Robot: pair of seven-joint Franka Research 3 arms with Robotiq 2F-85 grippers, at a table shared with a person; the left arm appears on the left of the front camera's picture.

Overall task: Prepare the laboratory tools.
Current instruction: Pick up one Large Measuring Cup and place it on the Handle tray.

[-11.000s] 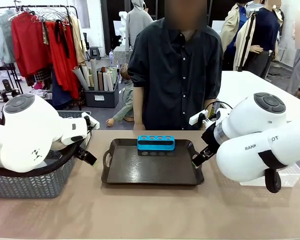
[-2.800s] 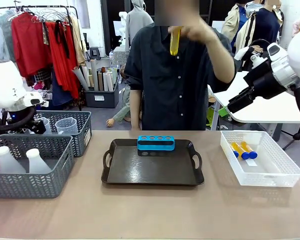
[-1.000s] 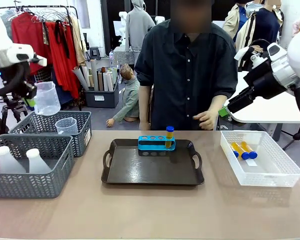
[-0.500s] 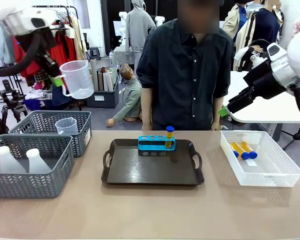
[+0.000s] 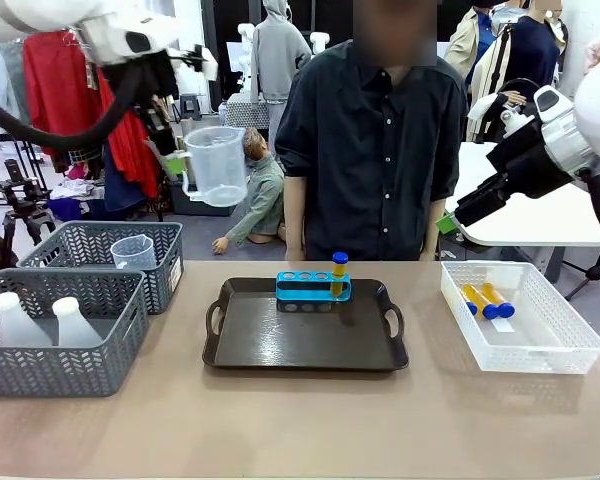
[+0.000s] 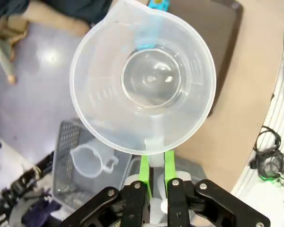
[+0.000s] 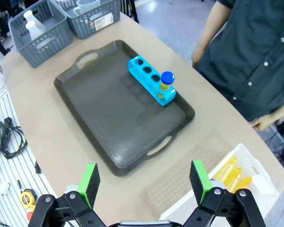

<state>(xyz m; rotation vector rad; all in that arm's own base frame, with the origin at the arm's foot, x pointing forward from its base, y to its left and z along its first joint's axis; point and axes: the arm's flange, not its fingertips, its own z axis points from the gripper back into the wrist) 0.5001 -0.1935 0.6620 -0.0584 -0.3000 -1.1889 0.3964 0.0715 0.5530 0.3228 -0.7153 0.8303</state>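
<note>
The beaker (image 5: 216, 165) is pinched by its handle in the left gripper (image 6: 156, 163), raised beside the person (image 5: 375, 150); the right gripper (image 7: 145, 179) is spread wide.

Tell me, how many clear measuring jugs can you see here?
2. One measuring beaker hangs in the air, held by its handle in the left tool; the other beaker stands in the far grey basket.

Right gripper (image 7: 144, 182), jaws standing wide: ahead of them the tray (image 7: 109, 118) is lying mostly bare. The blue rack (image 7: 146, 78) with one tube (image 7: 166, 82) is blocking its far edge, and a person (image 7: 255, 61) is standing just beyond. Left gripper (image 6: 155, 170): the beaker (image 6: 142, 80) is filling the space ahead of the jaws, with a grey basket (image 6: 68, 142) lying beyond.
</note>
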